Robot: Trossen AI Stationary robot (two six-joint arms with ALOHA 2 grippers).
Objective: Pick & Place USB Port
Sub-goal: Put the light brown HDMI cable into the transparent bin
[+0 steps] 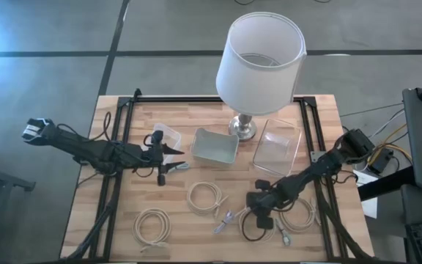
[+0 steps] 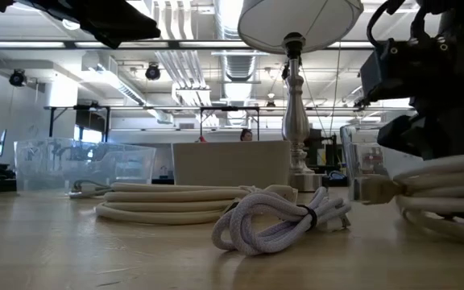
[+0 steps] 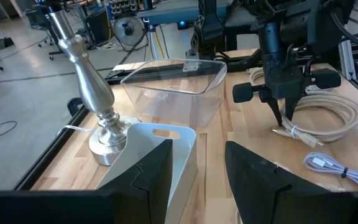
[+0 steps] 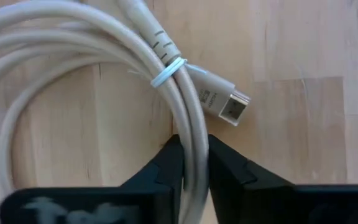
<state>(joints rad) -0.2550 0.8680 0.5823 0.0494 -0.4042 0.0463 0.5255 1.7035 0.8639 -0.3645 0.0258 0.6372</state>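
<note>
Right gripper [image 1: 261, 214] down at the near right of the table [image 1: 116, 220], fingers [image 4: 166, 165] pinched on the strands of a coiled cream cable [image 4: 73, 74], grip just behind the white tie and the flat metal plug [image 4: 234, 107]; plug lying free on the wood, pointing away from the coil. Same coil visible from the left wrist, under the right arm's fingertips [image 3: 328, 112]. Left gripper [image 1: 168, 158] hovering over the small white bin [image 1: 168, 135] at mid-left, fingers [image 3: 148, 171] spread apart, holding nothing. Other bundles loose on the table: a small white-purple USB cable [image 2: 280, 221] just left of the grasped coil, a cream coil [image 1: 204, 196] at centre, another [image 1: 153, 224] near left. Containers behind: grey tray [image 1: 215, 147], clear tub [image 1: 278, 145], lamp [image 1: 258, 62] between them at the back. Judged step: grasp made, lift pending. Only some strands seem caught between the pads, so a slow straight lift advised, watching for the coil sagging or unspooling despite the tie. Plug end likely to dangle; enough height needed to clear the tub wall and the lamp base before carrying over. Release low inside the container, not from above the rim. Which container is meant: cannot tell.
</note>
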